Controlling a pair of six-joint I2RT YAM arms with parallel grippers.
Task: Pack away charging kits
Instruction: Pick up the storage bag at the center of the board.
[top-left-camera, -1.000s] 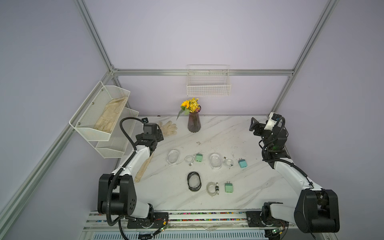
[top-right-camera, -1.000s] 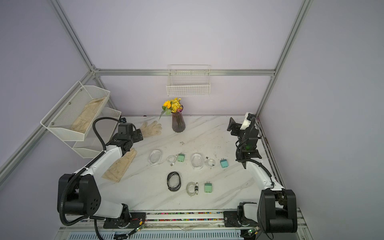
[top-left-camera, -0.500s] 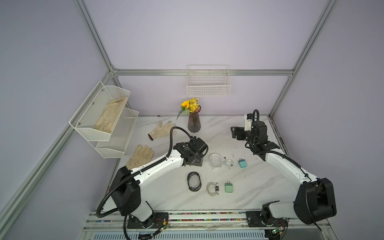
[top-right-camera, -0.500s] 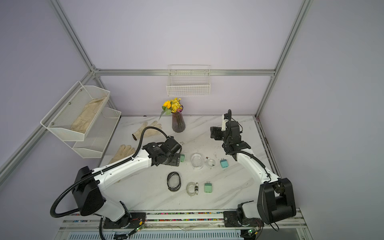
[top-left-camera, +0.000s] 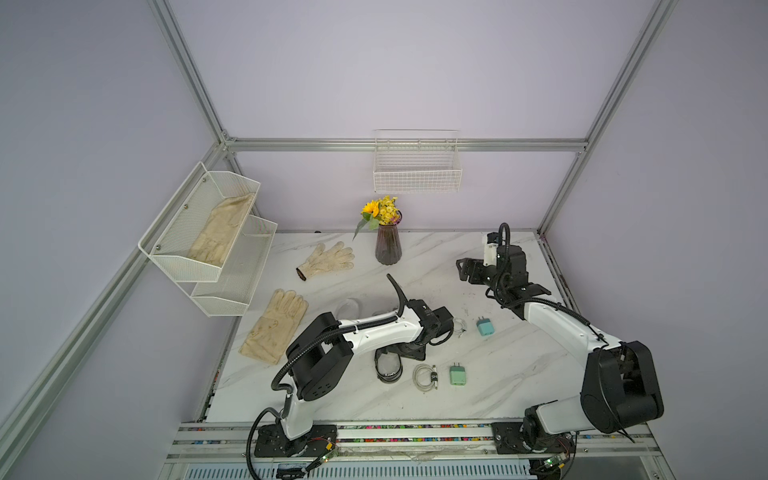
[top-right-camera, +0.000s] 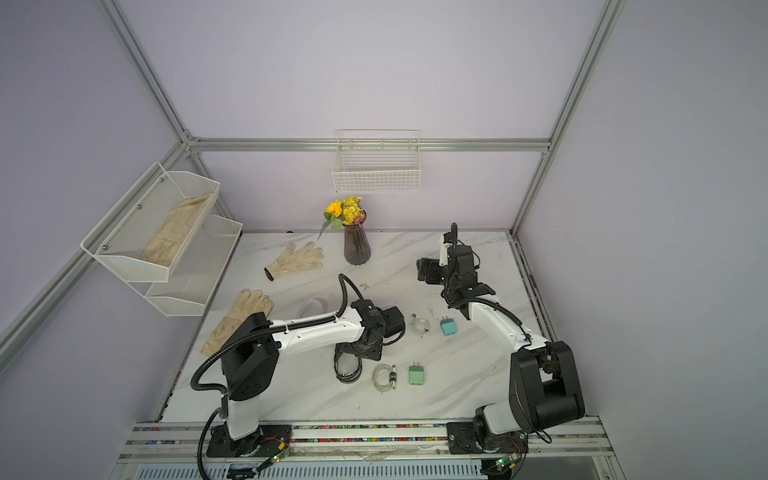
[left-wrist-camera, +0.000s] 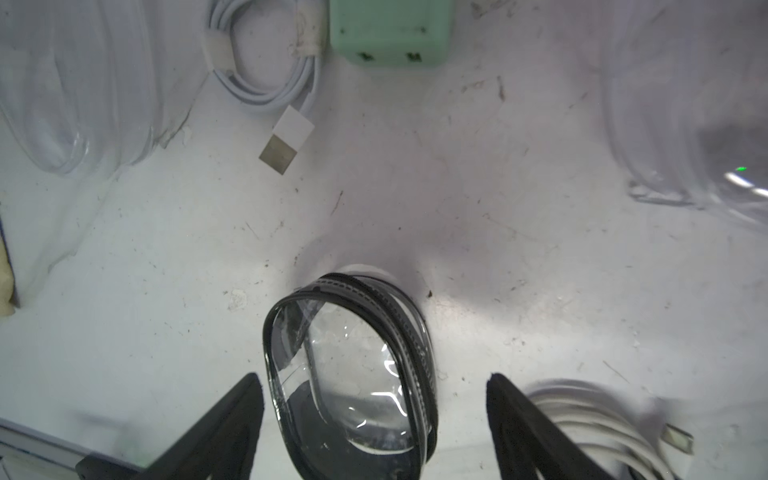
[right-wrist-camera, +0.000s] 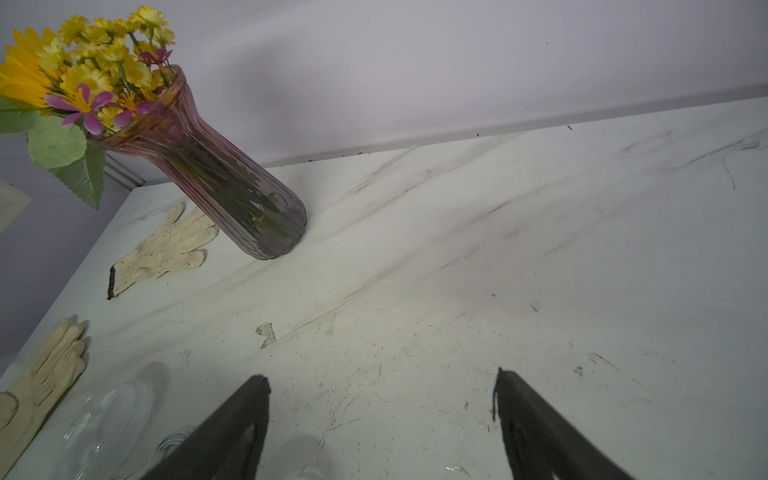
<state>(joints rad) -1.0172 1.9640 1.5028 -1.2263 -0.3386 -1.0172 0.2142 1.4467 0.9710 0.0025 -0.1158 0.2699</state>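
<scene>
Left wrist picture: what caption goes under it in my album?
Open left pincer lined up over the black-rimmed clear case, white cable and mint plug beyond.

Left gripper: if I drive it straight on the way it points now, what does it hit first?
The black-rimmed case, lying straight ahead between the open jaws of the left gripper. The gap to it is hard to judge.

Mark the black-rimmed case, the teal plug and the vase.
black-rimmed case (left-wrist-camera: 353, 374), left wrist view, on its clear middle panel.
teal plug (top-left-camera: 485, 328), in a top view, on its top face.
vase (top-left-camera: 387, 249), in a top view, on its ribbed body.
</scene>
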